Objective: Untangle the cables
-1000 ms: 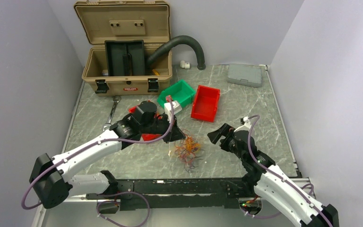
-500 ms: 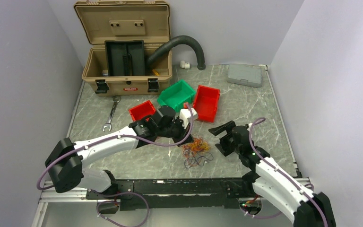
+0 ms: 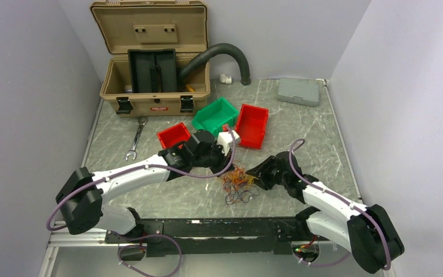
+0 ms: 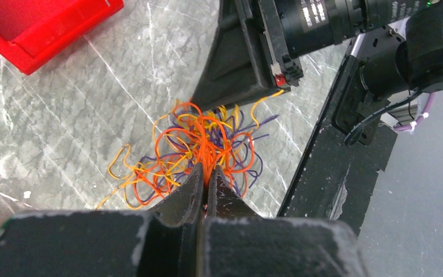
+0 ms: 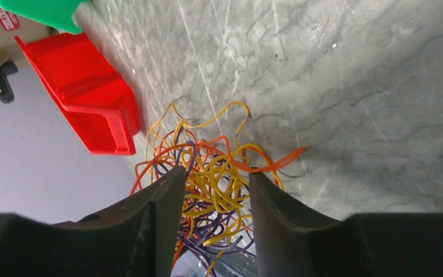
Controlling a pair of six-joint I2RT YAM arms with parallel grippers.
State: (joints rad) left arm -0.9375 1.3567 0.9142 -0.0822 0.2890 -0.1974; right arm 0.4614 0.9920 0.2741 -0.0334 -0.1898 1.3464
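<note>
The cables (image 3: 239,183) are a fist-sized tangle of orange, yellow and dark purple strands lying on the marble table between the two arms. My left gripper (image 3: 227,169) comes in from the left and is shut on a bunch of orange strands at the tangle's edge; in the left wrist view its fingertips (image 4: 206,169) pinch them while the loops (image 4: 202,141) fan out beyond. My right gripper (image 3: 255,176) reaches in from the right. In its wrist view its jaws (image 5: 216,173) stand apart, with yellow and purple loops (image 5: 222,190) between them.
An open tan toolbox (image 3: 153,98) and a black hose (image 3: 225,52) stand at the back. A green bin (image 3: 214,114) and two red bins (image 3: 251,125) (image 3: 173,134) sit just behind the tangle. A wrench (image 3: 135,138) lies left, a grey case (image 3: 299,90) back right.
My right gripper has moved left onto the tangle and its jaws have narrowed around the loops. The left gripper first carried the tangle to the right, then moved only a little, shut.
</note>
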